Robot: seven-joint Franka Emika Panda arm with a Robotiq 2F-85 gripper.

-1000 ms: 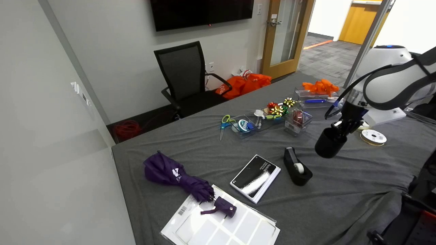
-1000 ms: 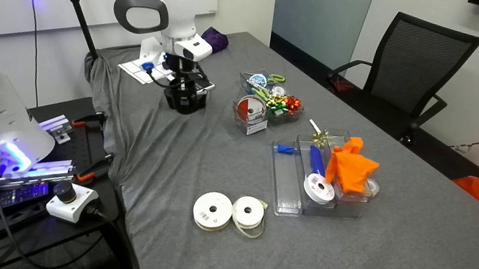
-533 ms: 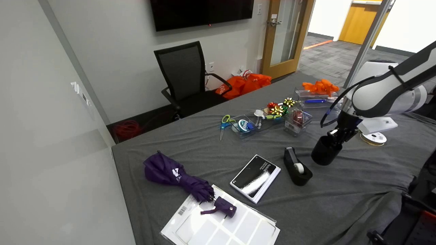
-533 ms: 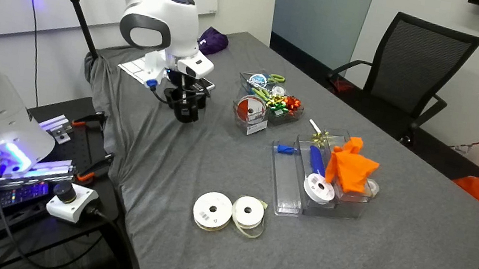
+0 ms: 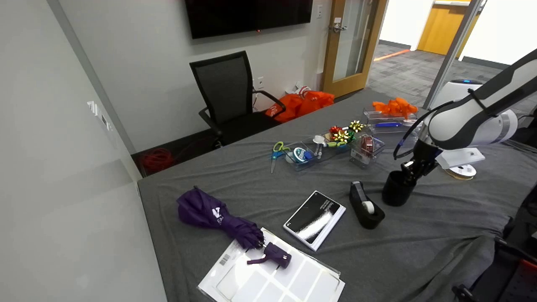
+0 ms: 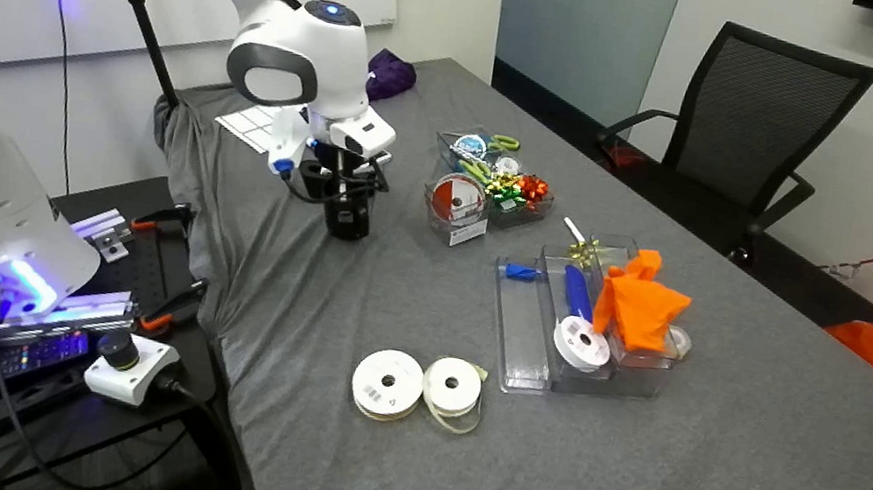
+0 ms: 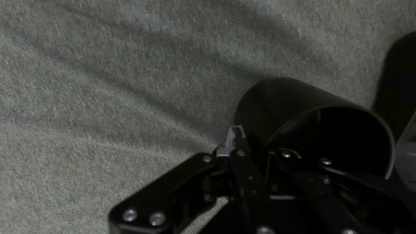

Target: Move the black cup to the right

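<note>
The small matte black cylindrical cup (image 5: 395, 192) is near the robot's end of the table, mouth upward, over the wrinkled grey cloth (image 5: 402, 251); from these angles it is hard to say whether its base fully meets the fabric. The black two-fingered gripper (image 7: 260, 146) grasps it by the wall at the rim: in the wrist view one finger reaches inside the mouth and the other sits outside. The white and grey robot arm (image 6: 291, 56) bends down to it in both exterior views.

Just beside the cup, not touching it, lies the elongated black tape dispenser (image 5: 361, 203) with its white roll. Farther along come the flat rectangular item with a glossy black top and white edges (image 5: 314, 219) and the folded purple fabric umbrella (image 5: 228, 222), its handle resting on white printed sheets (image 5: 300, 279).

In an exterior view, a white ribbon spool (image 6: 388, 382) lies near the clear plastic compartment tray (image 6: 522, 344) that holds a crumpled orange cloth (image 6: 643, 311).
</note>
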